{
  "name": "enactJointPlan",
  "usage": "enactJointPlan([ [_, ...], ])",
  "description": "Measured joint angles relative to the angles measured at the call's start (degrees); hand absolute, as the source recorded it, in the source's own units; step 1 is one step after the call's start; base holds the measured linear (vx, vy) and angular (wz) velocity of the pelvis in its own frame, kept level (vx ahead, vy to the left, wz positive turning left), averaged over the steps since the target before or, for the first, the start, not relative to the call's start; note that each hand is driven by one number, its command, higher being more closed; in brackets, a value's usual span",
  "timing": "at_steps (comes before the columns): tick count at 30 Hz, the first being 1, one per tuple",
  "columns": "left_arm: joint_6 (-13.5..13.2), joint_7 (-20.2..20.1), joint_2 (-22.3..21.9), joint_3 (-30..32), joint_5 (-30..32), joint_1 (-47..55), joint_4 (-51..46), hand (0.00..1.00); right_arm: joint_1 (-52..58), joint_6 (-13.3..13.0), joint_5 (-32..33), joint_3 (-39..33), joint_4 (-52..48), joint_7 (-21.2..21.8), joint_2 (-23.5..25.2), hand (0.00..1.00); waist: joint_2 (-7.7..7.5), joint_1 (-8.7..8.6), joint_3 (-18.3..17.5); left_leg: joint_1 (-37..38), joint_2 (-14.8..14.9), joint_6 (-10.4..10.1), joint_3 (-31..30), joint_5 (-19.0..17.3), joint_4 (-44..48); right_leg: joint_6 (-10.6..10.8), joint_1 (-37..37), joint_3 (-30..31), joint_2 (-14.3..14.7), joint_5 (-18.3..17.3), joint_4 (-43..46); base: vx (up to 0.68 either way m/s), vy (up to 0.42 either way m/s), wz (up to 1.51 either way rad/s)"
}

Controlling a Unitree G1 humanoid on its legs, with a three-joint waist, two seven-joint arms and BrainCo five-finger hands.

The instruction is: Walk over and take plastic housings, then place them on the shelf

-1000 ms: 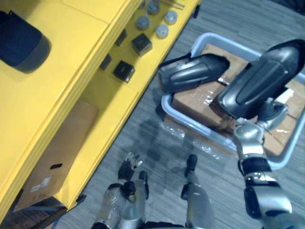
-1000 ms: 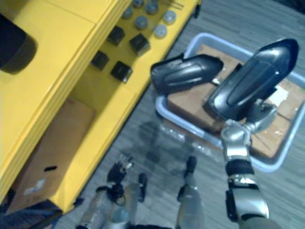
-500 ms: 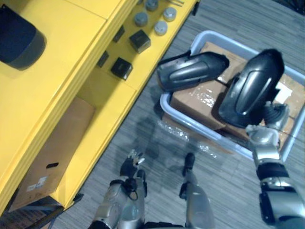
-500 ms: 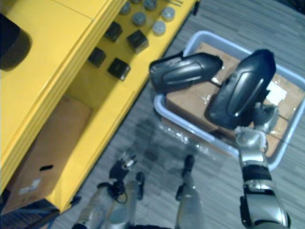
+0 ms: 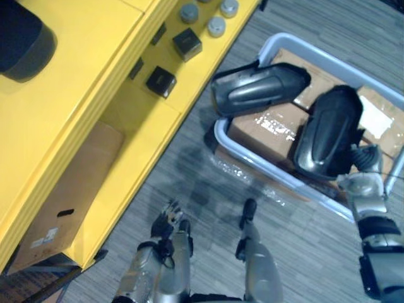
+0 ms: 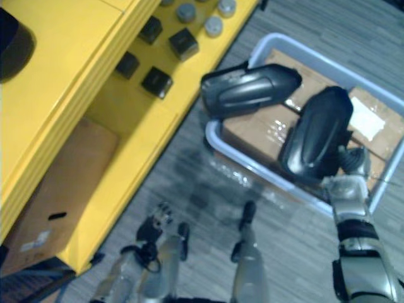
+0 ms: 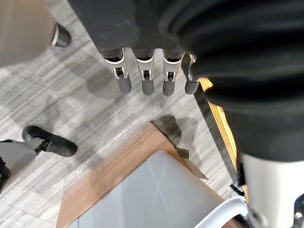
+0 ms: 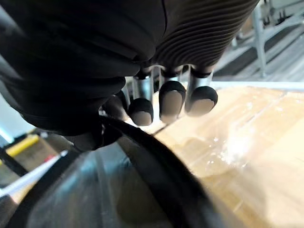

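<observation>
- Dark plastic housing gripped at one end by right hand.
- Left hand slack, empty.
- Could pivot loose: end grip, long overhang, tray rim close.

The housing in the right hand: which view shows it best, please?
The left eye view: the whole housing shows in the right hand. The right eye view matches; the right wrist view catches its rim.

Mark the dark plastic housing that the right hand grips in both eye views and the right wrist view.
Left eye view: the dark grey plastic housing lies right of centre, just beyond the right hand.
Right eye view: the housing is again right of centre.
Right wrist view: its black rim runs by the curled fingers.
Shared landmark: the taped brown cardboard box beside it.
</observation>
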Motion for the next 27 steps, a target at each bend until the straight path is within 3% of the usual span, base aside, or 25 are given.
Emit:
enactJointPlan([
  [2, 0.0, 0.0, 0.0, 0.0, 0.0, 0.0, 0.0, 0.0, -1.5, 0.8, 0.0, 0.2, 1.7, 0.0, -0.8, 1.0, 0.07, 0.06, 0.0, -0.8, -0.4, 0.2, 0.0, 0.2, 0.1, 0.0, -1.1, -0.1, -0.4, 0.0, 0.6, -0.02, 0.017, 0.07],
  [3, 0.0, 0.0, 0.0, 0.0, 0.0, 0.0, 0.0, 0.0, -2.3, 1.1, 0.0, 0.2, 3.2, 0.0, -0.9, 0.0, 0.13, -0.02, 0.0, -1.1, -0.7, 0.3, 0.0, 0.3, 0.2, 0.0, -1.2, -0.2, -0.7, 0.0, 0.7, -0.02, 0.022, 0.07],
  [8, 0.0, 0.1, -0.2, -0.1, -0.1, 0.1, 0.0, 0.0, -3.9, 2.3, -0.1, 0.1, 6.2, -0.1, -2.0, 0.0, 0.52, 0.1, 0.1, -1.4, -1.4, 0.6, -0.2, 0.6, 0.2, 0.0, -1.5, -0.3, -1.4, 0.0, 1.2, -0.01, 0.017, 0.05],
  [13, -0.1, 0.2, -0.4, -0.5, -0.1, 0.2, -0.1, 0.0, -6.5, 5.5, -2.4, 0.0, 9.6, -1.9, -3.0, 0.0, 1.45, 0.06, 0.1, -1.9, -2.0, 0.8, -0.2, 1.1, -0.1, 0.0, -2.1, -0.3, -2.0, -0.1, 1.7, 0.0, 0.0, 0.01],
  [16, -0.2, 0.2, -0.4, -0.5, -0.2, 0.5, -0.8, 0.0, -8.1, 11.6, -9.5, 0.0, 10.1, -8.3, -4.0, 0.0, 2.73, 0.08, 0.1, -2.0, -2.2, 0.9, -0.3, 1.2, -0.1, 0.0, -2.2, -0.4, -2.2, -0.1, 1.7, -0.01, 0.005, 0.02],
  [19, -0.4, 0.0, -0.4, -0.9, -1.9, 1.8, -2.1, 0.0, -9.2, 14.5, -11.9, -1.5, 9.9, -13.6, -5.6, 0.0, 3.2, -0.04, 0.2, -1.9, -2.2, 0.9, -0.3, 1.2, -0.2, 0.0, -2.2, -0.4, -2.2, -0.1, 1.7, 0.0, 0.0, 0.0],
  [24, -0.4, -0.1, -0.4, -2.3, -2.2, 2.1, -2.2, 0.0, -9.7, 14.8, -11.1, -2.2, 7.7, -20.3, -8.5, 0.0, 3.35, -0.25, 0.2, -1.6, -2.1, 0.9, 0.0, 1.2, -0.6, 0.0, -2.2, -0.2, -2.2, -0.1, 1.7, 0.0, 0.0, -0.02],
  [27, -1.0, -0.1, -0.4, -2.2, -2.2, 2.2, -2.3, 0.0, -10.0, 12.9, -9.0, -4.7, 4.8, -24.6, -9.9, 0.0, 3.35, -0.72, 0.2, -1.5, -2.1, 0.9, 0.1, 1.2, -0.6, 0.0, -2.2, -0.1, -2.2, -0.1, 1.7, 0.0, 0.0, 0.0],
])
